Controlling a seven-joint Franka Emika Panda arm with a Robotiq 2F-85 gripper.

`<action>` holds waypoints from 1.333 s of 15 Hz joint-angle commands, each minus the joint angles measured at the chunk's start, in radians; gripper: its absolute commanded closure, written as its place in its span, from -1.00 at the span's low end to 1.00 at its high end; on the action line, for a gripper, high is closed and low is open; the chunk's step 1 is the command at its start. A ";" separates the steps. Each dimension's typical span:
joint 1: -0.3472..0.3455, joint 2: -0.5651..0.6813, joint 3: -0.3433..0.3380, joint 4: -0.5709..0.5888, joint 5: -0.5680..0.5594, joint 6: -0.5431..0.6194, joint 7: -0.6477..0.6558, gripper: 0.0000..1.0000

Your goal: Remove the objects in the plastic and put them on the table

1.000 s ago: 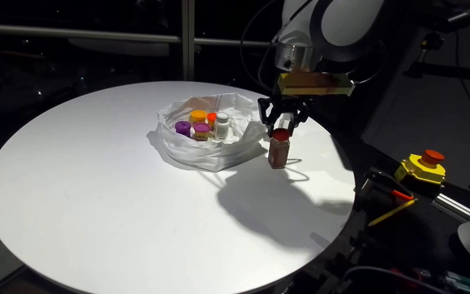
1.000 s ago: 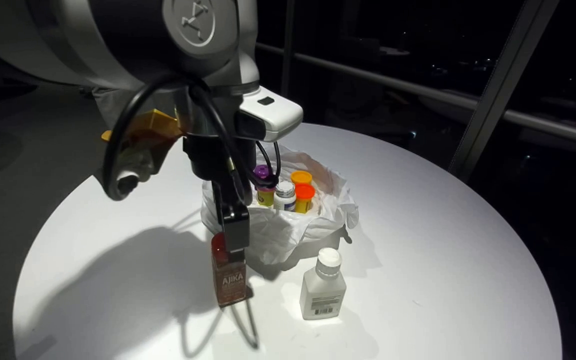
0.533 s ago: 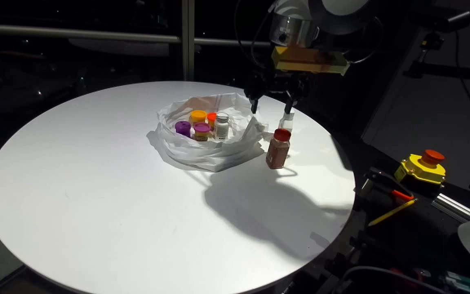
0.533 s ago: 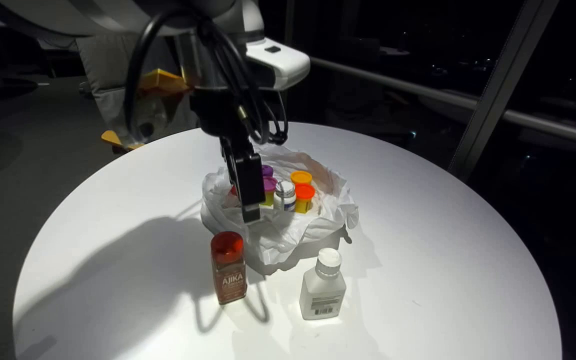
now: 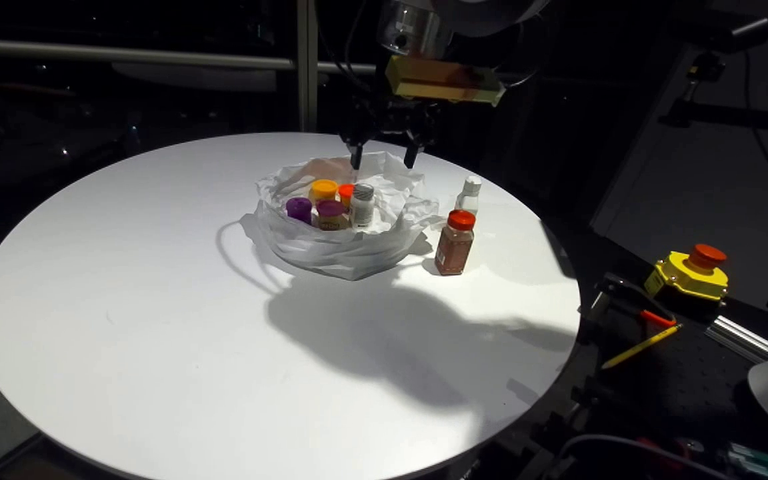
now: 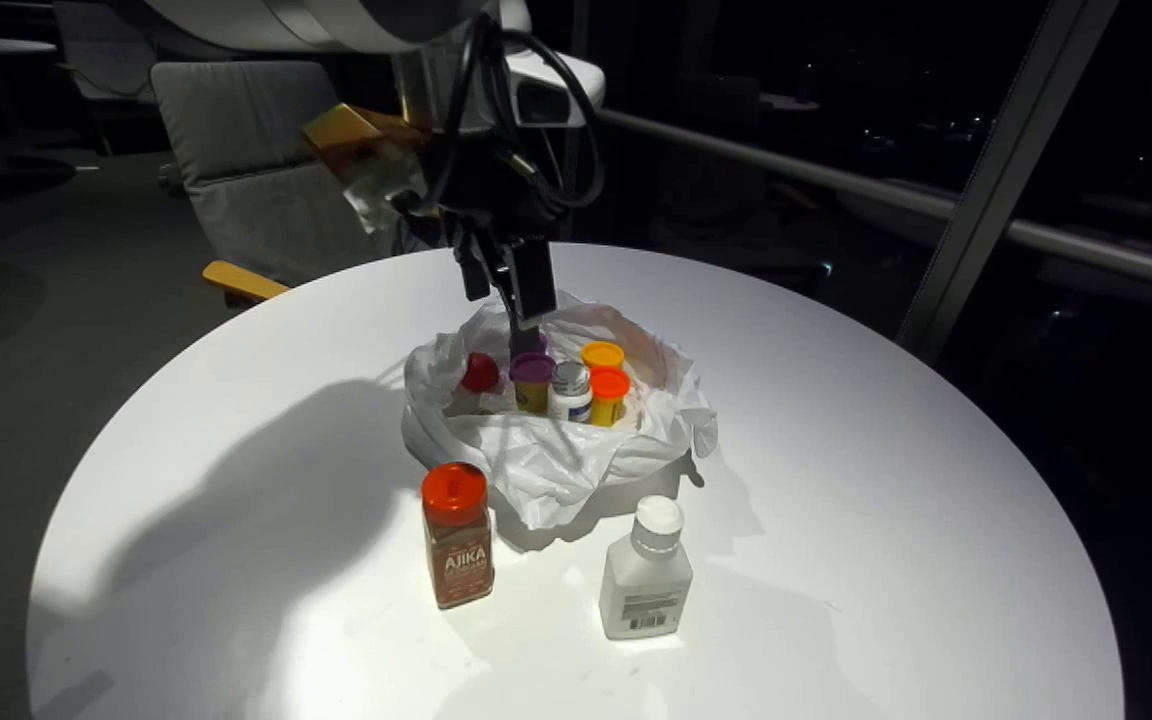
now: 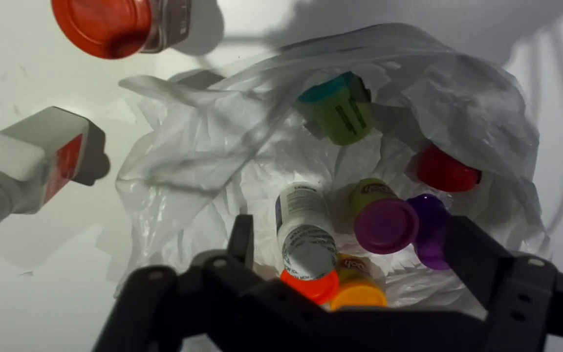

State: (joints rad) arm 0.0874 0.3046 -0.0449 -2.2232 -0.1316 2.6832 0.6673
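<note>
Two containers now stand outside the white plastic bag (image 6: 556,465): the red-capped AJIKA jar (image 6: 460,550) and a white bottle (image 6: 646,585), both upright on the round table (image 6: 886,500), at the lower centre of an exterior view. A second ago the claw (image 5: 383,165) was at the jar's cap; it has since let go, risen and swung over the bag, its jaws spread, holding nothing. I judge the jar delivered, with the rest inside the bag left to lift out. The white pill bottle (image 7: 306,225), at the lower centre of the wrist view, looks a fair next pick: it stands upright, cap up, its long axis running nearly vertical in that frame with the cap toward the bottom edge. The teal-lidded tub (image 7: 344,117), in the upper part of the frame, has its lid toward the upper left; whether it lies sideways or inverted I cannot tell.
</note>
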 commanded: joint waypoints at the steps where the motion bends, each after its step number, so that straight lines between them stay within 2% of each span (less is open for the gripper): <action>1: 0.020 0.166 -0.040 0.173 -0.004 -0.032 -0.043 -1.00; 6: 0.032 0.296 -0.071 0.309 0.022 -0.040 -0.076 -1.00; 12: 0.032 0.354 -0.087 0.385 0.048 -0.086 -0.080 -1.00; 15: 0.026 0.349 -0.093 0.376 0.070 -0.096 -0.075 -0.32; 20: 0.022 0.331 -0.101 0.352 0.108 -0.117 -0.064 0.47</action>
State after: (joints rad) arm 0.1042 0.6471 -0.1365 -1.8739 -0.0589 2.5947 0.6110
